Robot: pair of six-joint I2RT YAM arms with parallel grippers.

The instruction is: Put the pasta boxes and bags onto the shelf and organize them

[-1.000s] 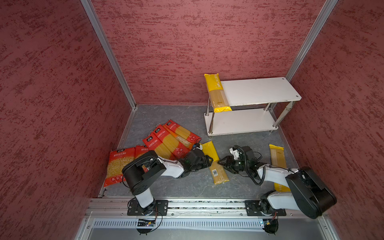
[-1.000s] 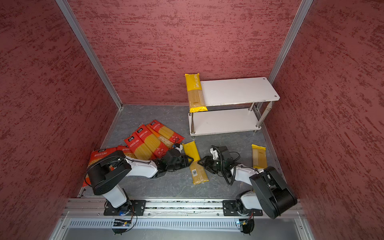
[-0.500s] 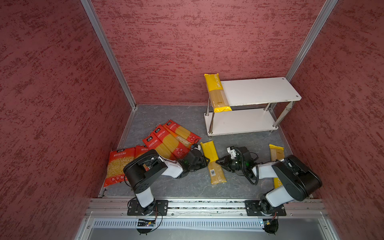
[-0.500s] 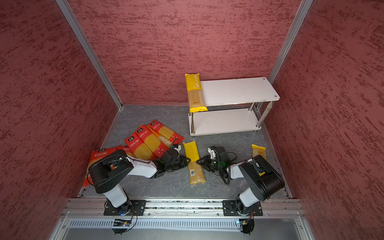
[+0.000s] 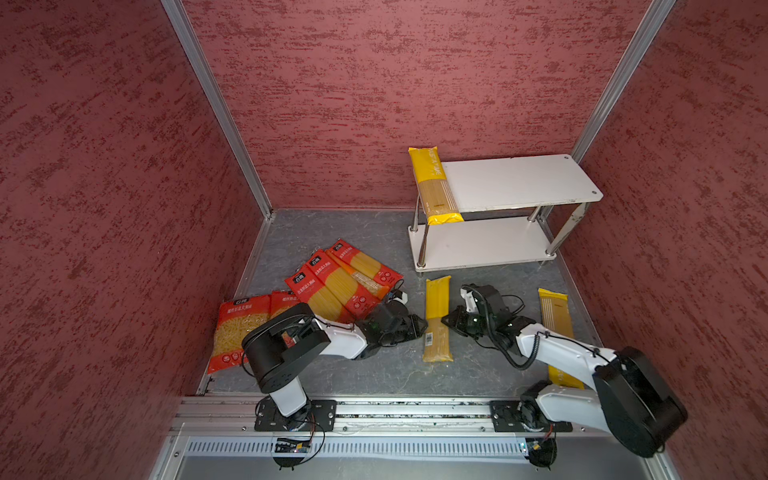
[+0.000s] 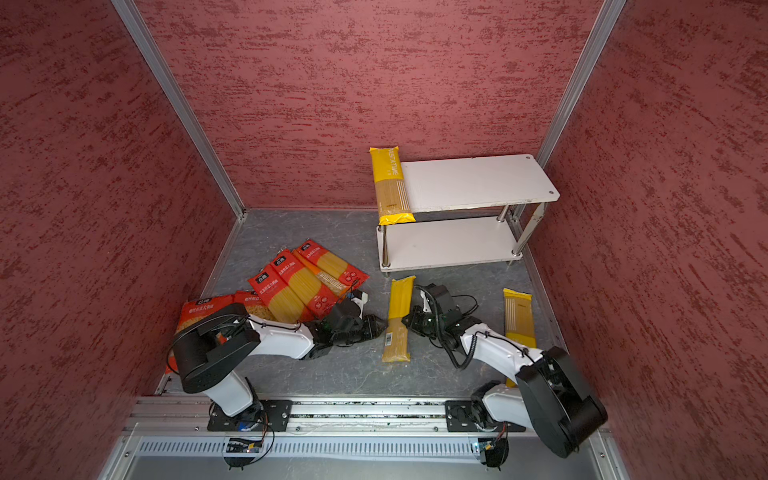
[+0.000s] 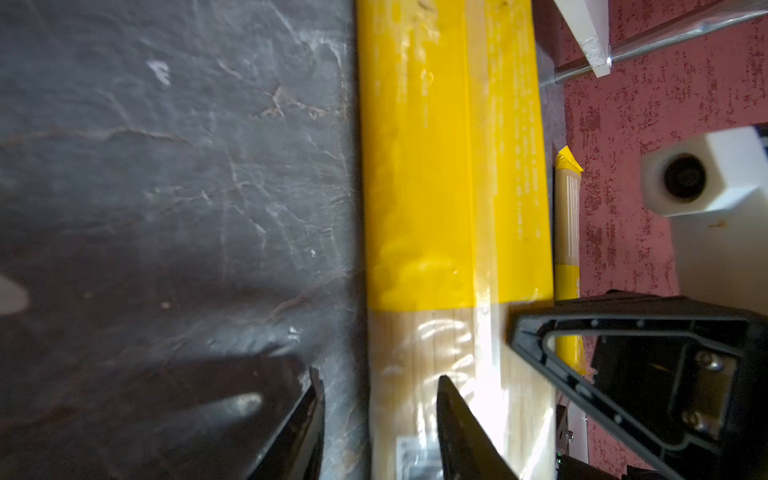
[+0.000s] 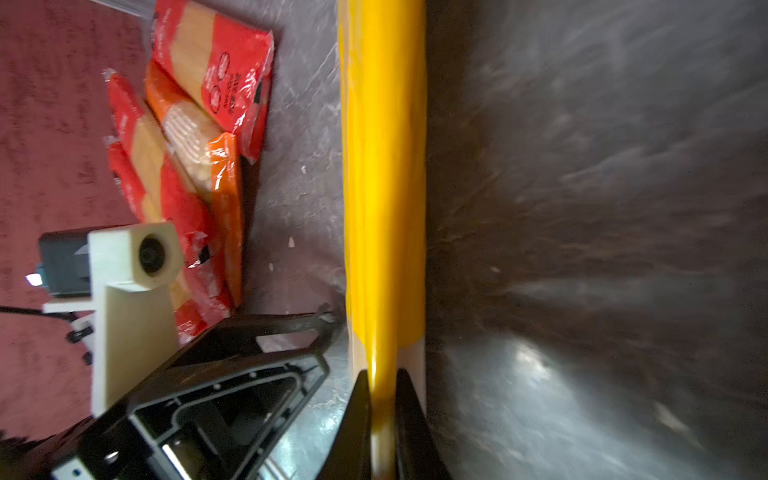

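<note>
A long yellow spaghetti pack (image 5: 437, 318) (image 6: 399, 318) lies on the grey floor between both grippers. My right gripper (image 8: 382, 386) (image 5: 448, 322) is shut on that pack's (image 8: 382, 166) right edge. My left gripper (image 7: 378, 386) (image 5: 419, 326) is open at its (image 7: 449, 166) left edge, one finger on the floor and the other over the pack. The white two-tier shelf (image 5: 519, 183) (image 6: 478, 178) stands at the back right with a second yellow pack (image 5: 434, 183) (image 6: 390, 183) across the left end of its top board.
A third yellow pack (image 5: 555, 316) (image 6: 517, 316) lies by the right wall, partly under my right arm. Three red spaghetti packs (image 5: 340, 282) (image 6: 299, 282) overlap left of centre, over an orange pack (image 8: 224, 178). Wide red short-pasta packs (image 5: 237, 328) lie near the left wall.
The right gripper has closed onto the middle yellow pack's edge. The left jaws narrowed, then widened again. The pack now lies straighter and a little farther back.
</note>
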